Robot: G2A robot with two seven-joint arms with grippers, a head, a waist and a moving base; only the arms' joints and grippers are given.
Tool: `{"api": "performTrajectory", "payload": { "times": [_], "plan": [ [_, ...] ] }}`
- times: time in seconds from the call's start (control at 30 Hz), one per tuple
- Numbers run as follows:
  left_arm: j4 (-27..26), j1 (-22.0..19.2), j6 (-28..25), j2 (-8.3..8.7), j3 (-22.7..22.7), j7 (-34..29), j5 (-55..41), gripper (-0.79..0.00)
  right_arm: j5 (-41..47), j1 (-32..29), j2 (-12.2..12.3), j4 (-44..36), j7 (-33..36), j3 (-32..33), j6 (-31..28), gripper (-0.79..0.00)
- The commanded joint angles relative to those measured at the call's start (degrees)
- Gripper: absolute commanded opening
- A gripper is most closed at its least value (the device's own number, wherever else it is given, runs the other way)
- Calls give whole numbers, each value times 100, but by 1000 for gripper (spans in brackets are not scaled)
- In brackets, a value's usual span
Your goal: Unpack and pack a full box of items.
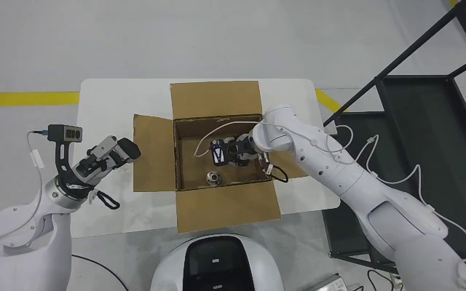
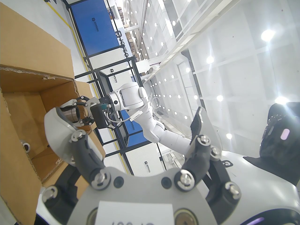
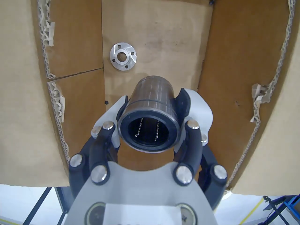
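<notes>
Steel bearing (image 3: 150,118) clamped in right tool (image 3: 154,99) inside the box (image 3: 234,59); left tool (image 1: 121,149) tilts upward, wide open.

Box wall (image 2: 11,165) half hides the flange (image 2: 26,146).

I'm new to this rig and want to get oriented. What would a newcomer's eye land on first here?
First, the right gripper, shut on a steel cylinder in the open box at the middle of the table. A round flange lies flat on the box floor nearby. The left gripper hangs open and empty beside the box's left flap.
</notes>
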Motion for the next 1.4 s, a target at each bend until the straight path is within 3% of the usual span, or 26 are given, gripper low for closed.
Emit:
{"api": "performTrajectory", "payload": {
  "times": [0.0,0.83,0.97,1.17,1.37],
  "plan": [
    [0,0,0,0,0,0,0,0,0,0,0,0,0,0,0,-785],
    [0,0,0,0,0,0,0,0,0,0,0,0,0,0,0,-785],
    [0,0,0,0,0,0,0,0,210,-56,43,-9,-322,213,114,-785],
    [0,0,0,0,0,0,0,0,673,-18,299,-503,68,643,50,-785],
    [0,0,0,0,0,0,0,0,1386,-293,945,-1456,434,893,415,-785]
  ]
}}
